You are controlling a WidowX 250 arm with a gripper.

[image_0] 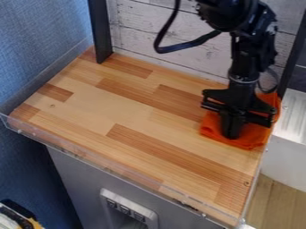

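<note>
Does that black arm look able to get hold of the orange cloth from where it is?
Very likely, yes: the gripper points down right at the orange cloth, and nothing visible stands in between.

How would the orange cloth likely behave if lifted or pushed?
The orange cloth under the gripper looks floppy: its wavy edge and soft folds suggest it would droop when lifted. Being thin fabric, it is probably light. Pushed along the flat wooden top, it may bunch up.
</note>
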